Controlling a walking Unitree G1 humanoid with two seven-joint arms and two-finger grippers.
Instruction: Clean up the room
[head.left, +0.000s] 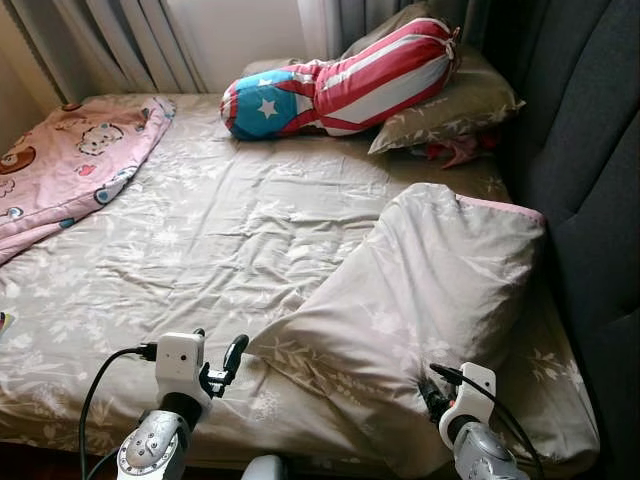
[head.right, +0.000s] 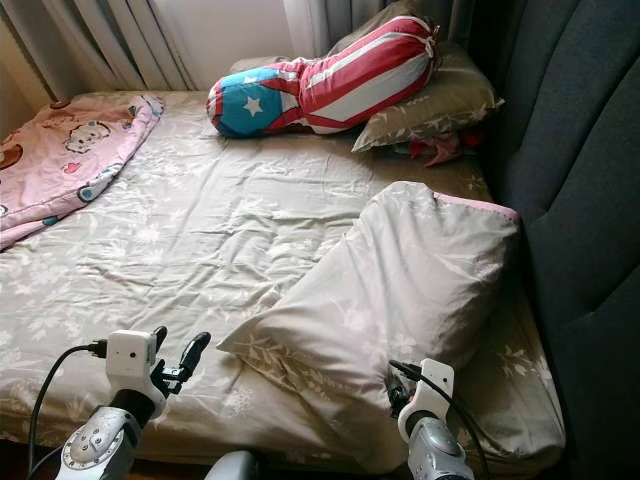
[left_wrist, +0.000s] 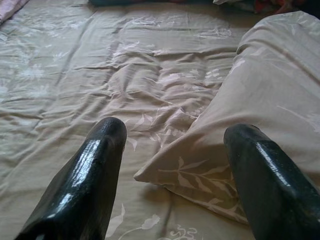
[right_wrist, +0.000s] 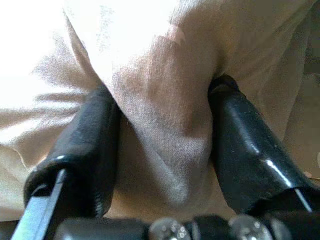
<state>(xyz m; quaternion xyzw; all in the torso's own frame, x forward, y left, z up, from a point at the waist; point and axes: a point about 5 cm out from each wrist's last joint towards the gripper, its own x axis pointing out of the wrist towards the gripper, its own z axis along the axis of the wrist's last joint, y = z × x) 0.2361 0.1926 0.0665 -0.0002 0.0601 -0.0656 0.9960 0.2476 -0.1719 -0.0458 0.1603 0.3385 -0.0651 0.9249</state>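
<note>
— We see a bed (head.left: 200, 240); its beige pillow (head.left: 430, 290) lies lower right.
— Our right claw (right_wrist: 162, 145) pinches its fabric, seemingly a fold; our left claw (left_wrist: 172, 165) hovers spread, lower left.

On the bed (head.left: 200, 230), a pillow (head.left: 420, 290) lies right, a blanket (head.left: 70, 160) left, a bolster (head.left: 340, 85) behind.

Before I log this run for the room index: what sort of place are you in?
A bedroom, most likely: a bed with a leaf-print sheet, pillows by a padded headboard, and curtains behind. The right gripper pinches a pillow.
</note>
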